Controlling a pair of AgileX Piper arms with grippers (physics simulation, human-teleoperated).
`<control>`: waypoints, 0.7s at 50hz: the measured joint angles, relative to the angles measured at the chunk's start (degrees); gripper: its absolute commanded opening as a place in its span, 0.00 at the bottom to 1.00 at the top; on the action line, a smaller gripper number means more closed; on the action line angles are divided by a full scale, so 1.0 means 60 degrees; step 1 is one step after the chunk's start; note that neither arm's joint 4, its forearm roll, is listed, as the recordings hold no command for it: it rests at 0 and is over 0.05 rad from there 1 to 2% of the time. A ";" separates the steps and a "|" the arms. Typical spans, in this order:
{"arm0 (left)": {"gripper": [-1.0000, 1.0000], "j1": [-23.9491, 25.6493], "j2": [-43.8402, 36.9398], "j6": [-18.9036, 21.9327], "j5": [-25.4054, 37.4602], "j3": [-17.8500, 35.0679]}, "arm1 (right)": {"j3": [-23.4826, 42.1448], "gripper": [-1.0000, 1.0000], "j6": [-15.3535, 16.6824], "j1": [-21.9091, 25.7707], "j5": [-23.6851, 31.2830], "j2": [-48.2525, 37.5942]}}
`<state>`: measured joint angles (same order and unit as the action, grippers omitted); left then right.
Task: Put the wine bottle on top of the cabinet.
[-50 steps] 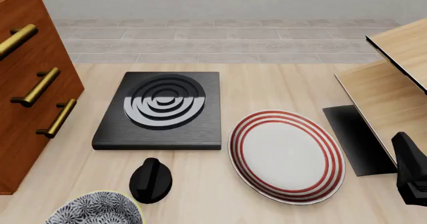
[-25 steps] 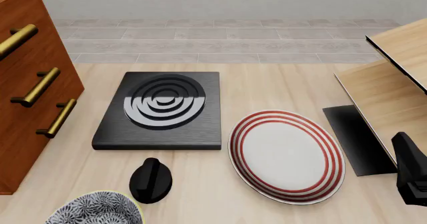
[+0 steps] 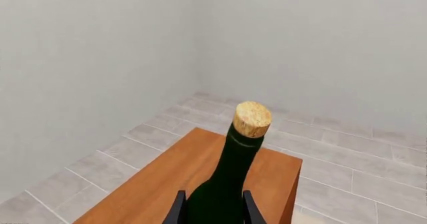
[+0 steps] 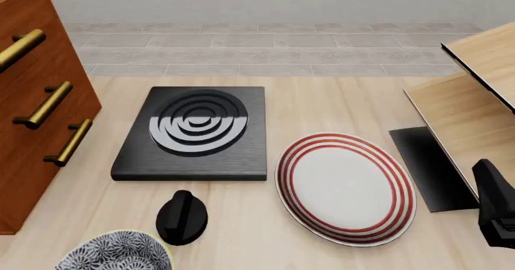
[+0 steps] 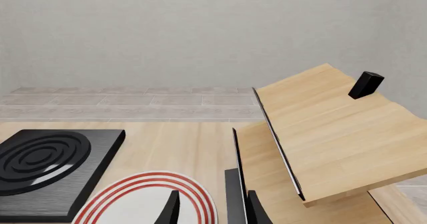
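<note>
Bottle: dark green glass wine bottle (image 3: 223,184) with a slim neck and a speckled tan cork is being seen from the left wrist view, upright over the cabinet's top; its base is cut off, so contact with the wood cannot be told.
Left gripper: left gripper (image 3: 212,209) is being shown only as 2 dark fingers hugging the bottle's body on both sides, closed against the glass.
Cabinet: reddish-brown wooden cabinet (image 4: 32,95) with 3 brass bar handles is being cropped at the front view's left edge; its flat top has bare wood on both sides of the bottle.
Right gripper: right gripper (image 5: 212,209) is being held with its fingertips apart, nothing between them, to the right of the red-ringed plate (image 4: 346,187).
Table: pale wood-grain table (image 4: 322,110) is carrying a black grooved slab (image 4: 193,134), a small black knob (image 4: 182,218) and a patterned bowl (image 4: 113,253), the last cut off at the bottom edge.
Shelf: light-wood shelf unit (image 5: 327,134) with dark edges is being cropped on the right.
</note>
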<state>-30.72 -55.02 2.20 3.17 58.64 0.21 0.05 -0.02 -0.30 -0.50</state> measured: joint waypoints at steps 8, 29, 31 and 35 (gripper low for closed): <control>0.00 -0.0114 -0.0050 -0.0017 -0.0304 -0.0106 | 0.0000 1.00 0.0000 0.0000 0.0000 0.0000; 1.00 -0.0263 -0.0263 0.0136 -0.0430 -0.0354 | 0.0000 1.00 0.0000 0.0000 0.0000 0.0000; 1.00 -0.0265 -0.0258 0.0157 -0.0384 -0.0335 | 0.0000 1.00 0.0000 0.0001 0.0000 0.0000; 1.00 -0.0267 -0.0223 0.0196 -0.0270 -0.0261 | 0.0000 1.00 0.0000 0.0001 0.0000 0.0000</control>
<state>-32.32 -56.36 3.37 1.55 57.08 0.21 0.06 -0.02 -0.30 -0.50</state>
